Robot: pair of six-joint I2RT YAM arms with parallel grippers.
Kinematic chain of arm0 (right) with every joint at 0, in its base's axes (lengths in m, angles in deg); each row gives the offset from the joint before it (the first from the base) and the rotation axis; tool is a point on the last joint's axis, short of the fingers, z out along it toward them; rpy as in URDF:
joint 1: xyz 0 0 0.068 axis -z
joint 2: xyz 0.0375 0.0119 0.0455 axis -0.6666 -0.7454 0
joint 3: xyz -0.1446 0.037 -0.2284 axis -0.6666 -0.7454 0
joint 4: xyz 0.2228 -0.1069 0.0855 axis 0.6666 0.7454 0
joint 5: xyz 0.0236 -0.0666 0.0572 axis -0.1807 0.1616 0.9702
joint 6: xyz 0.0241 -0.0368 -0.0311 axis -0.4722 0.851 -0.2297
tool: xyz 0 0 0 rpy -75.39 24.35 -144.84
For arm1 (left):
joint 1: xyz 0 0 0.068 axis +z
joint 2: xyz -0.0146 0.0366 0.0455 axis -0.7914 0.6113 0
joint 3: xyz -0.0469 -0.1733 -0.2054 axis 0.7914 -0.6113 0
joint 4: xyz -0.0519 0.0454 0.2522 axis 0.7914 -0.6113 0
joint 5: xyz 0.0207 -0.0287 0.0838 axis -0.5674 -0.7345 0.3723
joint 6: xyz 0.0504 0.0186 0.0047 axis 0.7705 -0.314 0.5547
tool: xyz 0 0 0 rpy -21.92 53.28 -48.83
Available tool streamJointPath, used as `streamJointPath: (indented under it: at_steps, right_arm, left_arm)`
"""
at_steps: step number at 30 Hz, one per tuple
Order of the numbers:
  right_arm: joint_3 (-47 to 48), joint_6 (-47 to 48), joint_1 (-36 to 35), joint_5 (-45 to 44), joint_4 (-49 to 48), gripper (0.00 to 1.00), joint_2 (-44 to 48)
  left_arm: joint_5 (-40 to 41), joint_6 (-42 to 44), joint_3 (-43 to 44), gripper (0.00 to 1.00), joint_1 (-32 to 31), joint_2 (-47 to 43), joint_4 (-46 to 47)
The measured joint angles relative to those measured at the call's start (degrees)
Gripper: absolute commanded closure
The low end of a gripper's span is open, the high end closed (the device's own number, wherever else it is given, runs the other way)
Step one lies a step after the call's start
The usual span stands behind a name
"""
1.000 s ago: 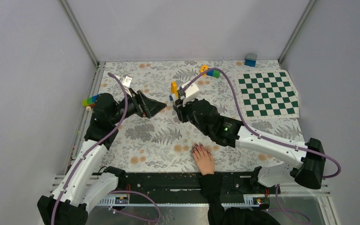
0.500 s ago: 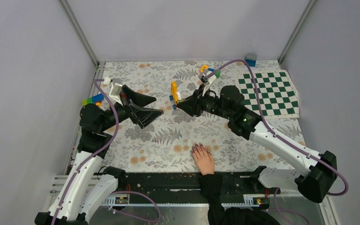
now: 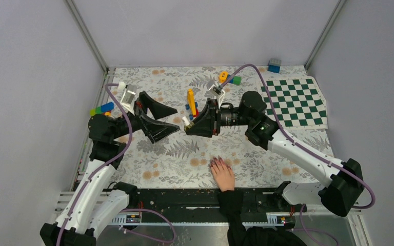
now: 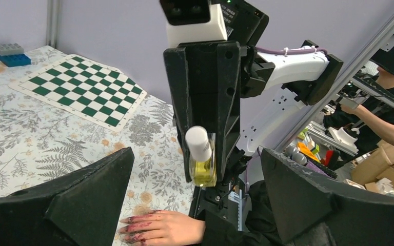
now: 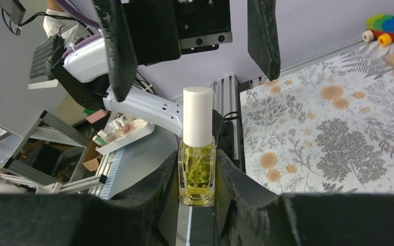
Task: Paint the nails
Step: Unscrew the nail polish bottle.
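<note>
**Cap Presented to Wide-Open Left Jaws for Opening**

The left gripper is held wide open and empty, its two black fingers spread well apart. Straight ahead of that gap, a small square clear-glass bottle of yellowish liquid is offered, with its white cylindrical cap free. The bottle is clamped by its glass body between the jaws of the right gripper, which are closed down to the bottle's width. Nearer than both sets of jaws and below them, a pale human hand is laid flat on the table, and the small dark purplish-red nails are pointed away from the arms' bases.

The step in hand is judged to be uncapping. For this to be done well, the cap should be centred in the left jaws' gap before they are closed. Only the cap should be pinched, never the glass. The twist should be kept along the cap's own axis, and the right grip should be kept firm.

The brush, if any, is hidden under the cap. The lower bottle is seen down to its base. In the top view the nails are too small to be judged singly.
</note>
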Motion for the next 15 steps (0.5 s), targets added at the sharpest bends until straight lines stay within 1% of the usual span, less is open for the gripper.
streamJointPath:
  at_steps: [2,6,12,15]
  right_arm:
    - [0.11,-0.59,0.02,1.09,0.04,1.00,-1.18]
    - [1.01,-0.98,0.04,2.45,0.57,1.00,-2.86]
    - [3.32,-0.96,0.04,3.76,1.03,1.00,-3.89]
    - [4.35,-1.03,0.04,4.37,0.96,1.00,-4.74]
  left_arm:
    - [-0.59,-1.44,-0.09,0.01,0.00,1.14,1.46]
    - [-1.81,-6.16,-1.79,0.02,-0.02,3.21,7.56]
    - [-2.75,-8.85,-2.25,0.05,-0.70,4.46,10.27]
    - [-2.91,-9.11,-2.25,0.12,-1.44,4.46,10.47]
